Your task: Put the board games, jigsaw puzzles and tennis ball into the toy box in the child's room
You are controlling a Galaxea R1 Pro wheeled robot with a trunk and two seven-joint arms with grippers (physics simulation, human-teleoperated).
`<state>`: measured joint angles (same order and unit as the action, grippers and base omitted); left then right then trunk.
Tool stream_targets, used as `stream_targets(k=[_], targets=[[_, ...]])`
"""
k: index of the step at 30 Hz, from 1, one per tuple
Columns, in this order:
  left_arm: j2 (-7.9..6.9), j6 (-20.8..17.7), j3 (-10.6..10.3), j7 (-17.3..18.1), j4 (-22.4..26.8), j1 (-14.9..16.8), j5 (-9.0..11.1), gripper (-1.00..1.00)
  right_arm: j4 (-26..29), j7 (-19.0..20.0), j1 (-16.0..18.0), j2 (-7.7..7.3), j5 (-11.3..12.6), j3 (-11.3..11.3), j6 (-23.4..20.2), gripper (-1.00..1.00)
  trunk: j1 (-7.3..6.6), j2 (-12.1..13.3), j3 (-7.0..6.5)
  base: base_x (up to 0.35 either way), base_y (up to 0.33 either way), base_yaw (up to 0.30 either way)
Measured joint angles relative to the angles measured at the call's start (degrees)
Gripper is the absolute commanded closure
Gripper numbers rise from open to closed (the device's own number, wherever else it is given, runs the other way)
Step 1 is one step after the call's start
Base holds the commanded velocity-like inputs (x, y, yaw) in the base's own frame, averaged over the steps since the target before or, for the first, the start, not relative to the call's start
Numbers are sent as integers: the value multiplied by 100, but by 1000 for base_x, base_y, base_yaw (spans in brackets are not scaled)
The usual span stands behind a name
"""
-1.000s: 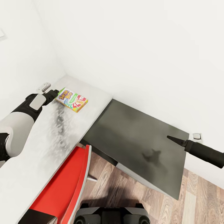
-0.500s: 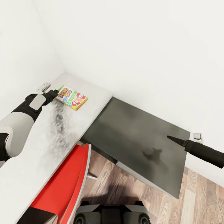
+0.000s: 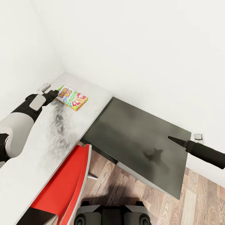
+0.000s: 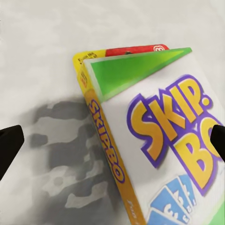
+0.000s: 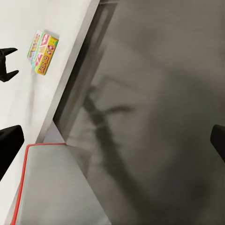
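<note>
Yellow-green-red Skip-Bo box (image 3: 72, 98), mottled grey table (image 3: 56, 131).

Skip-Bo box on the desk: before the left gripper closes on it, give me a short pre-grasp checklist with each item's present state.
1. Left gripper open: ok; in the left wrist view both fingertips stand wide apart.
2. Skip-Bo box between the fingers: not yet; it sits too far right in the left wrist view, running past the right fingertip.
3. Box lying flat on the grey desk top: ok.
4. Fingers already touching the box: cannot tell.
5. Right gripper clear of the grasp: ok; it hangs over the dark panel, far from the box.
6. Toy box located for the drop: cannot tell.
</note>
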<state>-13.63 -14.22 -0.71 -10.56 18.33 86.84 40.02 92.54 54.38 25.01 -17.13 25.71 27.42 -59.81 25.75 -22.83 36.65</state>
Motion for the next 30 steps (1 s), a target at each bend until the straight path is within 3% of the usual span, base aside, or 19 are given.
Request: stream_targets(k=[16,30], targets=[[28,-14,2,-8,1,243,12,-100,0,2,0,0,6,0,0,-100,0,0,50,0,0,0],[204,-55,0,-63,1,706,6,-100,0,1,0,0,4,-1,0,-100,0,0,172,0,0,0]])
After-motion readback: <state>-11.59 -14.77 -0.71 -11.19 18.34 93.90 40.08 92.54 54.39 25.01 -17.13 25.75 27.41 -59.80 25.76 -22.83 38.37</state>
